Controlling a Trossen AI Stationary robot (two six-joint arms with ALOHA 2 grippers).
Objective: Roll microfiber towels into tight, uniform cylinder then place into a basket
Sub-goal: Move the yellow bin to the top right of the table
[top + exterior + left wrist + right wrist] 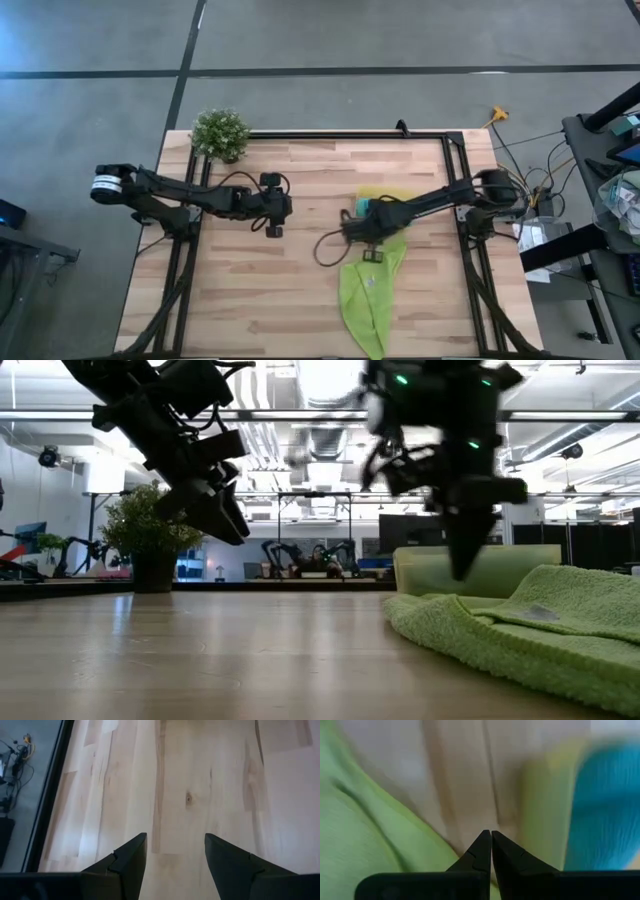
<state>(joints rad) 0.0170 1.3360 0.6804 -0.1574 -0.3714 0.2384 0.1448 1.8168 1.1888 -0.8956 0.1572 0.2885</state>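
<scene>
Lime-green towel (pixel 370 292): spread loosely over the tabletop (pixel 250 290) toward its near right part, narrowing to a crumpled tail close to the near edge, upper end lying just beside the basket; small white tag (pixel 368 281) showing on top. Seen in the low view as rumpled folds (pixel 520 630) flat on the wood, unrolled.

Tabletop of pale wood planks, framed by dark rails along the far, left and right edges.

Right arm reaching in from the right edge, right gripper (pixel 362 232) hanging above the strip between the green towel's upper end and the basket; fingers (pixel 481 851) pressed tip to tip, holding nothing, bare wood showing just past them, green cloth to one side and yellow wall with blue cloth to the other.

Left arm stretched from the left edge toward the centre, left gripper (pixel 274 212) raised over bare planks, well apart from both towels; fingers (pixel 131 855) partly open, nothing between them.

Basket (pixel 400 193): bright yellow, toward the right edge, nearer the far edge than the near edge, partly under the right arm. Turquoise-blue towel (pixel 602 810) inside it; rolled or not, cannot tell.

Small potted plant (pixel 220 133) at the far left corner.
</scene>
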